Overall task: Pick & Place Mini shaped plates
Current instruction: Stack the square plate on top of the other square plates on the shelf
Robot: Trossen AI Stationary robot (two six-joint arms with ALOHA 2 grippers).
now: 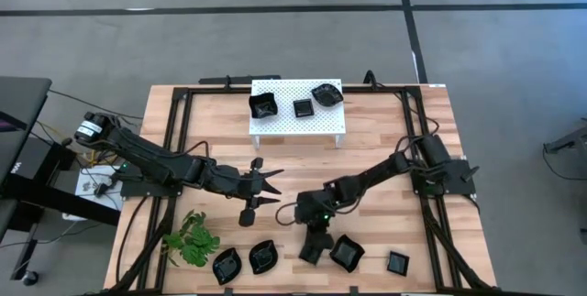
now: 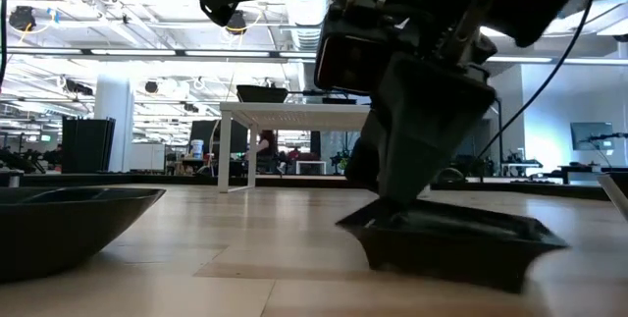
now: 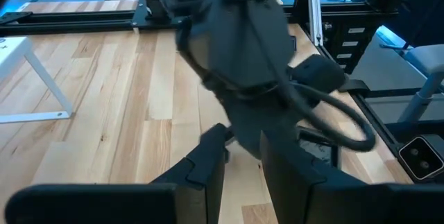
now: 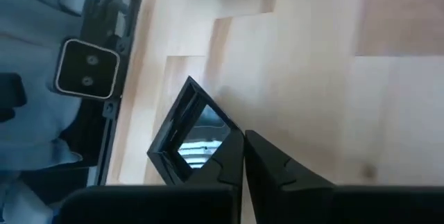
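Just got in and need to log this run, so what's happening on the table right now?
The right gripper is down at the near edge of the table, shut on the rim of a square black plate. The left gripper hangs open over the middle of the table, holding nothing. Three black plates already sit on the white perforated platform; two leaf-shaped plates beside the green sprig, one small square plate and a larger wavy-edged square plate remain on the wood.

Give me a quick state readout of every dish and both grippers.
Right gripper: shut on square plate's rim.
Square plate: on table, pinched.
Left gripper: open, empty, above table centre.
Small square plate: lying free.
Larger wavy-edged square plate: lying free.
Two leaf plates: lying free by plant.
Three plates on platform: resting.
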